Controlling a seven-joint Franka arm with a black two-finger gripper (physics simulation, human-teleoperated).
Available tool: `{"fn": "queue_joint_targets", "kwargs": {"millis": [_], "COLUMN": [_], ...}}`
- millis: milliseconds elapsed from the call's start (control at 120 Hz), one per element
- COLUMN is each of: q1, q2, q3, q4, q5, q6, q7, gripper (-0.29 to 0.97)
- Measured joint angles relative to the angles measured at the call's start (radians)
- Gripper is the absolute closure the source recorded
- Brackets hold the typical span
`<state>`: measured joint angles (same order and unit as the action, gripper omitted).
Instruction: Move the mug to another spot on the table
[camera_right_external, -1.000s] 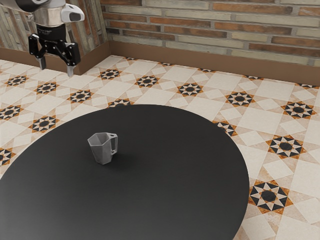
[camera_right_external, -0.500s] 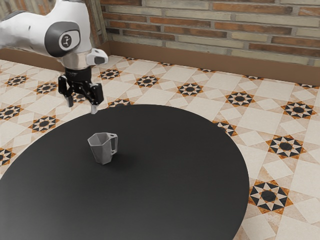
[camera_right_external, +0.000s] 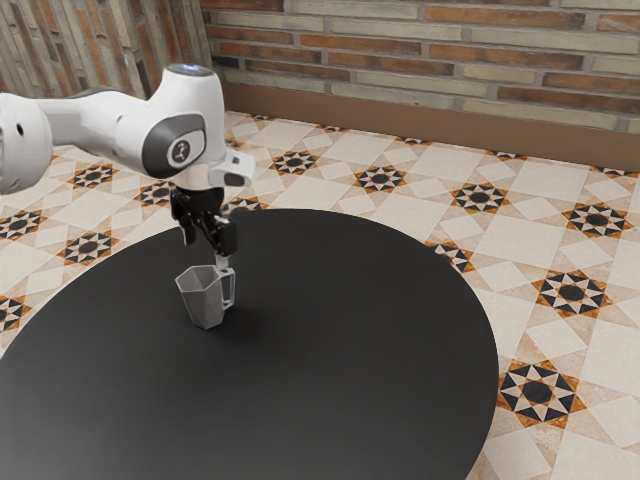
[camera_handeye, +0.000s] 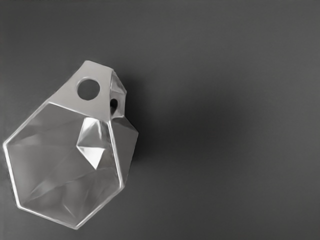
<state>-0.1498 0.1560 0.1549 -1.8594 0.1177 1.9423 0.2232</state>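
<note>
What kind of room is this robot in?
Probably a pretend café or patio in a simulator: a brick wall, a patterned tile floor, and a round black table holding a grey mug.

Star-patterned floor tiles (camera_right_external: 520, 240) run up to a brick wall (camera_right_external: 450, 50).

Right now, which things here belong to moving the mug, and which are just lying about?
Belongs to the job:
- grey faceted hexagonal mug, upright
- round black table under it
- black two-finger gripper, open, just above the mug's rim

Just surroundings:
- patterned tile floor
- brick wall
</note>
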Motion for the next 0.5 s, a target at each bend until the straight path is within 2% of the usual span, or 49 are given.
{"fn": "queue_joint_targets", "kwargs": {"millis": [500], "q1": [0.060], "q2": [0.164], "q3": [0.002], "q4": [0.048], "q5": [-0.011], "q6": [0.162], "q7": [0.201], "gripper": [0.00]}}
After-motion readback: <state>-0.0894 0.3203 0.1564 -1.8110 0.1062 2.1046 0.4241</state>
